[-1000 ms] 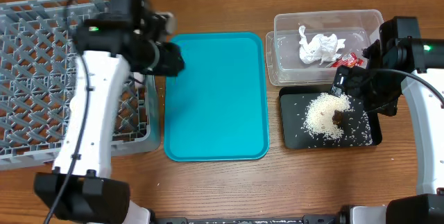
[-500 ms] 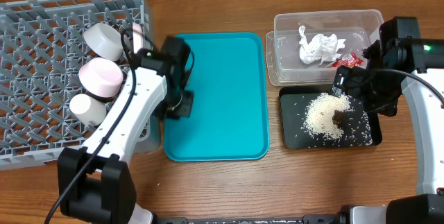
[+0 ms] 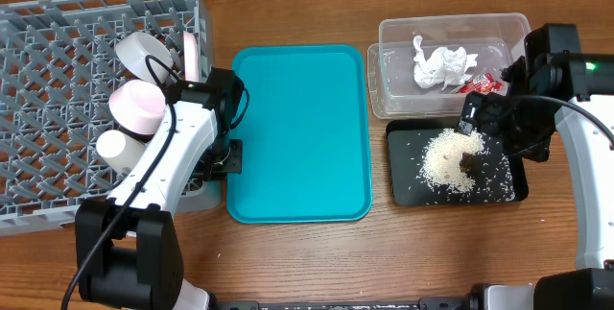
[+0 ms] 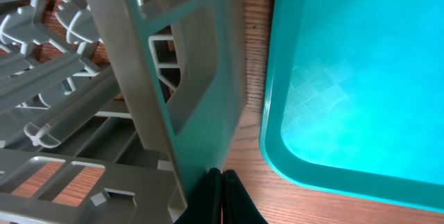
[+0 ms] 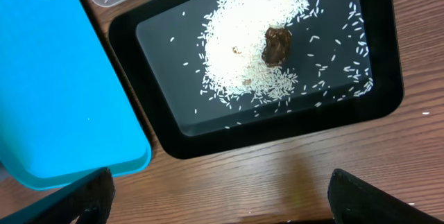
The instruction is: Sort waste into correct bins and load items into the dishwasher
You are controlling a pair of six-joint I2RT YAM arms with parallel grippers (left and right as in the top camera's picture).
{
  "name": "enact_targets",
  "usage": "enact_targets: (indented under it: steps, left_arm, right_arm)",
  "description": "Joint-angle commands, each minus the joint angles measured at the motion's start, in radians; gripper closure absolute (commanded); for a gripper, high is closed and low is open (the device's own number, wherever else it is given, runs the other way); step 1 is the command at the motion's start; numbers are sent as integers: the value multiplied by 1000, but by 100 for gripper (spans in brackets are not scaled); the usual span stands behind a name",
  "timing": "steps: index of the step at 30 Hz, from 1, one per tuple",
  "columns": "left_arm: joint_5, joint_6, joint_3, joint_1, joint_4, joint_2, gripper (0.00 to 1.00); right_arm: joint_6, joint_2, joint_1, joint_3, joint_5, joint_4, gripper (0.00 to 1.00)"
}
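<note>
The print on the red wrapper (image 3: 483, 84) was too small to read. The wrapper lay with a crumpled white tissue (image 3: 441, 65) inside the clear tub (image 3: 393, 70), at the table's (image 3: 307, 252) far right. Touching the tub's near side sat the black tray (image 3: 403, 190), which held a heap of white rice (image 3: 449, 156) with a brown bit (image 3: 467, 162) on it and loose grains scattered toward the rim. The right gripper (image 5: 218, 189) hung above this tray, fingers spread wide with nothing between them.

The grey rack (image 3: 58, 80) filled the left side. Along its right wall stood a pale bowl (image 3: 142, 54), a pink bowl (image 3: 139, 106), a white cup (image 3: 120, 149) and a plate (image 3: 189, 56) on edge. The left gripper (image 4: 221, 175) was pressed together and empty, just beside the rack's near right corner, over the narrow strip of bare wood between the rack and the teal tray (image 3: 299, 137). The teal tray's bed was bare, and open wood ran along the table's near edge.
</note>
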Motion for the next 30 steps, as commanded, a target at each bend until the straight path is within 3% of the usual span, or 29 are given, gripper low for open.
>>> enact_targets:
  steps: [1,4,19,23,24,25,30]
  left_arm:
    - [-67,-48,-6,0,-17,-5,96]
    - [-138,-115,-6,0,-41,-5,96]
    - [-123,-117,39,-18,-42,-20,96]
    - [-122,-105,106,-90,-29,-80,89]
    - [-122,-105,119,-109,-21,-94,80]
    - [-122,-105,137,-133,-5,-113,63]
    - [-114,-103,203,-157,47,-163,20]
  right_arm:
    - [0,-5,-3,15,8,0,0]
    - [0,-5,-3,15,8,0,0]
    - [0,-5,-3,15,9,2,0]
    - [0,-5,-3,15,9,28,0]
    - [0,-5,-3,15,9,43,0]
    - [0,-5,-3,15,9,69,0]
    - [-8,-5,-2,15,-7,225,0]
